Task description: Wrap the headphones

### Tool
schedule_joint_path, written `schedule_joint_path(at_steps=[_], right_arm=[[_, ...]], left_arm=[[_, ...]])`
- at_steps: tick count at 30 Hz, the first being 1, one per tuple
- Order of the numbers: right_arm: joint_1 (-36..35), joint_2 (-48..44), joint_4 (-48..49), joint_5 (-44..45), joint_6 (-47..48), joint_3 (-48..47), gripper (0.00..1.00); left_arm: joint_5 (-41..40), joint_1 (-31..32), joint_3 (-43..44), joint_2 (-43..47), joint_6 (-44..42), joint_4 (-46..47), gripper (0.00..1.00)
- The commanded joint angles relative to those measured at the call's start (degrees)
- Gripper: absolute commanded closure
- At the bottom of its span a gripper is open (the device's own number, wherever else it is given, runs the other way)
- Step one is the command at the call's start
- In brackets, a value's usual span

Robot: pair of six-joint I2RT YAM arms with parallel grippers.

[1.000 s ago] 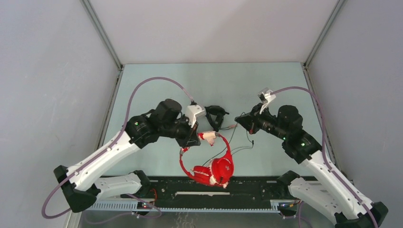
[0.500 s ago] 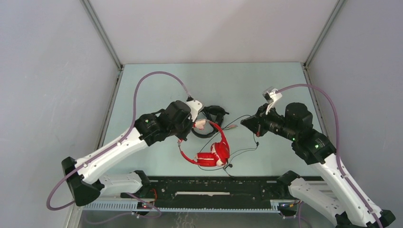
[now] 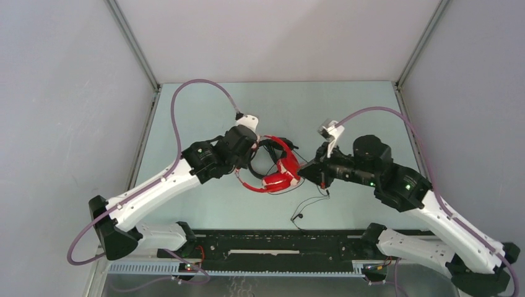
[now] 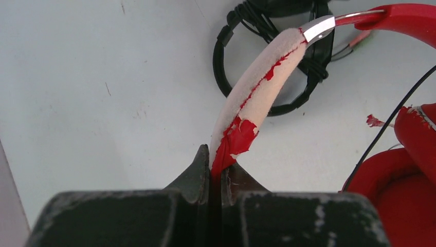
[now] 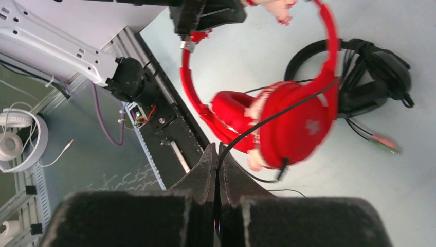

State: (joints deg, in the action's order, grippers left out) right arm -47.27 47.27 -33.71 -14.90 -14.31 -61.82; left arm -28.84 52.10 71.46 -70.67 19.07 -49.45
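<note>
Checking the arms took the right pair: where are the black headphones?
In the right wrist view the black headphones lie on the table at right, just behind the red headphones, which the left gripper holds by the headband.

Left wrist view: the headphones (image 4: 257, 87) have their peeling headband vanishing between the pinched fingers of the left gripper (image 4: 216, 172), so the clamped bit is hidden. Right of that claw the red earcup (image 4: 391, 206) gets chopped by the frame edge. Ahead of it the black headphones (image 4: 262, 10) are cut off at the top.

Right wrist view: the earcup just ahead of the right gripper (image 5: 217, 154) is smeared with blur, and the cable (image 5: 267, 122) disappears between its pressed-together fingers.

From the top, both claws' fingertips are too small to make out.
</note>
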Motion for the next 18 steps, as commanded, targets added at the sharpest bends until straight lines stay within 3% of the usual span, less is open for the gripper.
schedule_joint_path(at_steps=[1,10,18], right_arm=[[-7.06,4.29,0.17,6.92,-2.73,-5.21,1.00],[-13.83,10.31,2.15,8.82,-6.07,-7.29,1.00],[-18.34,15.43,4.15,10.39,-8.92,-7.32,1.00]], left_arm=[[-5.49,0.50,5.09,-0.30,10.40,2.51,1.00],[-9.27,1.87,9.62,-4.80,25.32,-2.58,1.00],[-2.90,1.51,12.82,-6.36,34.93,-1.05,1.00]])
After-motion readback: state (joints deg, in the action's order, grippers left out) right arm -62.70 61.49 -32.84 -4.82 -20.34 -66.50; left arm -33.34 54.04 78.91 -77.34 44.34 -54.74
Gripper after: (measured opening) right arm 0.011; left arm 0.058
